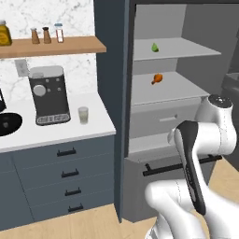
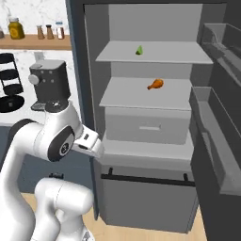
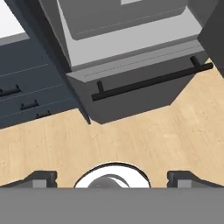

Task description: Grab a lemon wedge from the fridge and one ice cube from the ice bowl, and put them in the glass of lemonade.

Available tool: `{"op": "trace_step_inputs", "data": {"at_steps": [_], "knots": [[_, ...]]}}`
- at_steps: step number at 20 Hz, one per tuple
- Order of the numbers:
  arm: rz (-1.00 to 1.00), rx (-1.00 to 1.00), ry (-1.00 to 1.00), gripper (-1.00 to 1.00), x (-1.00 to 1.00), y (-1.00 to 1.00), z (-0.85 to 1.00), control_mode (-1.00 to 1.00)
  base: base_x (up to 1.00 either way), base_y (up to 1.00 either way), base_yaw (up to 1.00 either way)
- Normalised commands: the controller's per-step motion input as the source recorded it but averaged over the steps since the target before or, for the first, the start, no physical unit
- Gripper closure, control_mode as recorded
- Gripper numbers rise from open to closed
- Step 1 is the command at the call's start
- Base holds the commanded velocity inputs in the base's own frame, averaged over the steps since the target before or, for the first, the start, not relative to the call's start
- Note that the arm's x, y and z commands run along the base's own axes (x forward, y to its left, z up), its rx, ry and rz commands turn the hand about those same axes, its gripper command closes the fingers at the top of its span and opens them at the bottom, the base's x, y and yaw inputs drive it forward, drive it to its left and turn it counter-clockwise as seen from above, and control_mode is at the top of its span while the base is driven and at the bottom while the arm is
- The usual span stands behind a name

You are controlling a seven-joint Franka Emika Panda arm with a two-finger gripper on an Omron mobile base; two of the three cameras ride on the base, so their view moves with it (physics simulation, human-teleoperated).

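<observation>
Pincer [image 3: 112, 178] wide, holding nothing, aimed down at the wood floor just before the fridge's bottom drawer. Fridge [image 2: 155, 127] stands open; the lemon wedge [image 2: 140, 50], small and green, sits on its top shelf, well above and beyond the pincer, with an orange drumstick [image 2: 156, 84] one shelf lower. Glass of lemonade [image 1: 83, 115] waits on the surface to the left, beside the coffee machine [image 1: 49, 94]
</observation>
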Motion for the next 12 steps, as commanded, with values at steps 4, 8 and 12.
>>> {"op": "trace_step_inputs", "data": {"at_steps": [4,8,12], "knots": [[0.00,0.00,0.00,-1.00,0.00,0.00,0.00,1.00,0.00,-0.66,-0.12],[0.00,0.00,0.00,-1.00,0.00,0.00,0.00,1.00,0.03,-0.57,-0.07],[0.00,0.00,0.00,-1.00,0.00,0.00,0.00,1.00,0.38,-0.03,0.00]]}}
